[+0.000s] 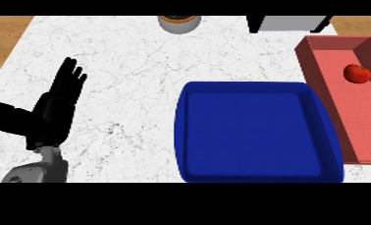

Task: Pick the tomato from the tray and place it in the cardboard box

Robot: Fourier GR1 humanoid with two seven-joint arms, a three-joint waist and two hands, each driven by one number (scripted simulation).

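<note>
now, round red tomato [357, 73] in reddish box [324, 71], glossy blue tray [187, 135], left hand [58, 105] spread flat on marble counter [123, 57]

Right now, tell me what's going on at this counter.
Nothing is being handled at this moment. The left hand rests open at the counter's left side, fingers up; the right hand is out of view. The tomato lies inside the reddish box at the right edge. The blue tray beside the box holds nothing. By how things lie, the tomato is already in the box.
</note>
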